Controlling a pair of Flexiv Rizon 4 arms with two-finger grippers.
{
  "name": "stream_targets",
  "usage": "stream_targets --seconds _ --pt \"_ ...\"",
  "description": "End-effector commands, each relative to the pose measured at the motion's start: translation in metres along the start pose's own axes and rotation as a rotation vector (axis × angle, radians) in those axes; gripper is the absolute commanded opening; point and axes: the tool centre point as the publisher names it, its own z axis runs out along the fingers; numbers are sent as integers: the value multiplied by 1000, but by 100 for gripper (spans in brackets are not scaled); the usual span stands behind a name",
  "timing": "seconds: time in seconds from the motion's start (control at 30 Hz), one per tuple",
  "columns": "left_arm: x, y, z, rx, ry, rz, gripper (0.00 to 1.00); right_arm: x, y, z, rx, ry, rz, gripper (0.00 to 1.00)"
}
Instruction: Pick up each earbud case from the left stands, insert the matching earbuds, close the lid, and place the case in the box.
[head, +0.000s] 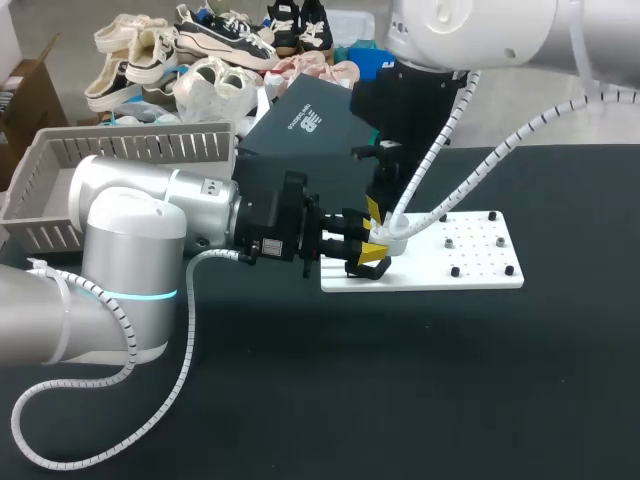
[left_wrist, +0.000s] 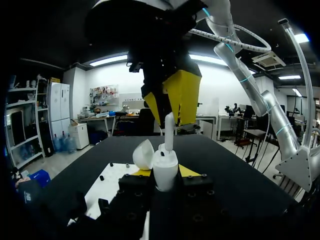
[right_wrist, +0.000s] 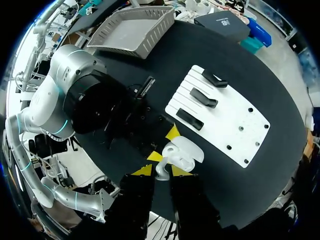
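Observation:
My left gripper (left_wrist: 165, 175) is shut on a white earbud case (left_wrist: 165, 165), held upright with its lid (left_wrist: 143, 154) swung open to one side. Straight above it, my right gripper (left_wrist: 169, 117) is shut on a white earbud (left_wrist: 169, 131), whose lower end reaches down into the case's opening. In the right wrist view the earbud (right_wrist: 161, 170) sits between my right gripper's yellow tips (right_wrist: 161, 172), and the open case (right_wrist: 184, 152) lies just ahead of them. In the head view both grippers meet at the white board's left end, the left gripper (head: 366, 252) below the right gripper (head: 378, 214).
The white board (head: 470, 262) carries three black stands (right_wrist: 203, 97) and several small black pegs. A grey basket (head: 60, 190) stands at the table's far left. A dark box (head: 300, 120) lies behind the grippers.

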Motion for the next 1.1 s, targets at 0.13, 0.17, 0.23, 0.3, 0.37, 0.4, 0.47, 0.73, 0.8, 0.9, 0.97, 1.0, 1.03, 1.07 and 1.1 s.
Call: stream_targets --seconds 0.13,0.17,0.23,0.3,0.37,0.4,0.47,0.73,0.8,0.9,0.97,1.0,1.03,1.07,1.1 --pt "0 -1 1 -6 0 1 0 5 -1 2 -1 -26 4 0" --pt "0 -1 1 -6 0 1 0 5 -1 2 -2 -27 4 0" --pt "0 -1 1 -6 0 1 0 4 -1 3 -1 -31 4 0" --pt "0 -1 1 -6 0 1 0 3 0 5 3 -34 6 0" --pt "0 -1 1 -6 0 1 0 2 0 5 3 -39 6 0" --pt "0 -1 1 -6 0 1 0 2 0 6 3 -39 6 0" --pt "0 -1 1 -6 0 1 0 2 0 6 3 -43 6 0" --pt "0 -1 1 -6 0 1 0 0 -1 7 3 -54 13 0" --pt "0 -1 1 -6 0 1 0 0 -1 8 3 -55 14 0" --pt "0 -1 1 -6 0 1 0 0 -2 8 1 -59 15 0" --pt "0 -1 1 -6 0 1 0 0 -2 8 1 -63 16 0" --pt "0 -1 1 -6 0 1 0 0 -3 8 1 -65 17 0" --pt "0 -1 1 -6 0 1 0 0 -3 9 1 -66 19 0" --pt "0 -1 1 -6 0 1 0 0 -4 9 0 -68 20 0" --pt "0 -1 1 -6 0 1 0 0 -4 9 -1 -68 20 0"
